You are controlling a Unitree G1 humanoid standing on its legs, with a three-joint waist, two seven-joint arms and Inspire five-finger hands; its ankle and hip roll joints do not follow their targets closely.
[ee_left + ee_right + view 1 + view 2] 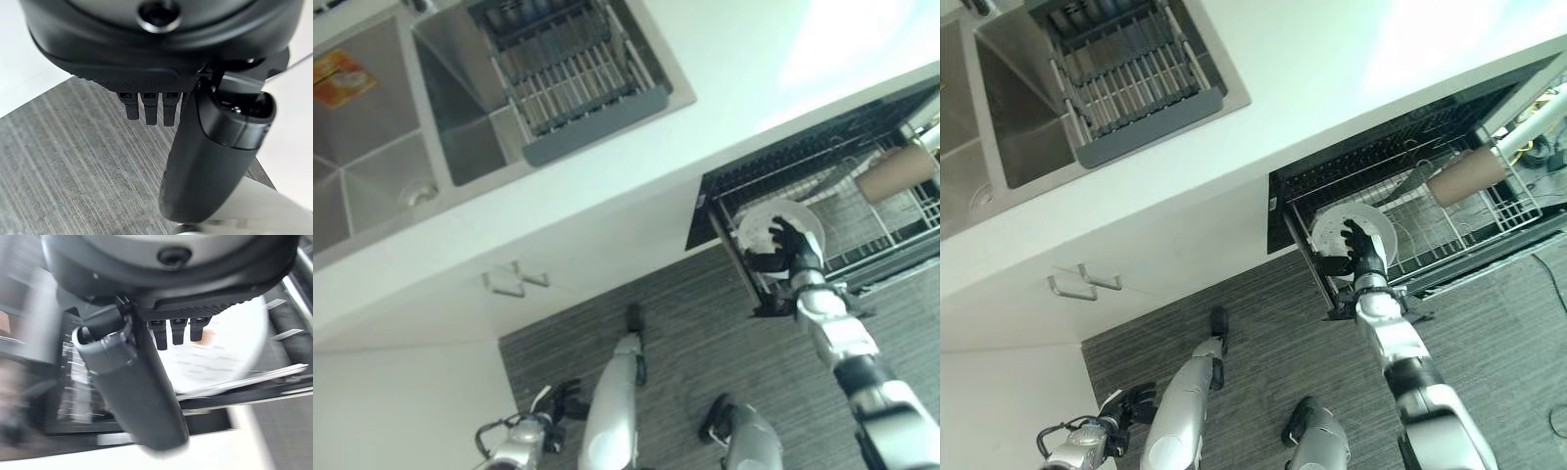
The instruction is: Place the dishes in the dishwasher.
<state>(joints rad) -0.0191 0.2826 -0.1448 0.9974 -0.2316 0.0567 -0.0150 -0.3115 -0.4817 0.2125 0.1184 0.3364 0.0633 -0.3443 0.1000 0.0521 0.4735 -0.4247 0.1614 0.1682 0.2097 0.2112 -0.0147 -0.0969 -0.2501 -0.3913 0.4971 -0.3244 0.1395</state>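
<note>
Right eye view: right hand (1363,253) is open above a white plate (1349,231), not gripping it | plate is lying flat at the near left corner of the dishwasher rack (1449,230) | left hand (195,147) is hanging relaxed, holding nothing | no legible writing.

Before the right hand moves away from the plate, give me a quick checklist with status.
1. Plate gripped by right hand: no, fingers open above it.
2. Rack pulled out: ok.
3. Plate over the rack: ok, at its near left corner.
4. Plate seated between tines: no, it is lying flat.
5. Nearby items clear: ok, brown cup sits apart, toward the rack's far side.
6. Left hand out of the way: ok, low over the floor, fingers relaxed.
</note>
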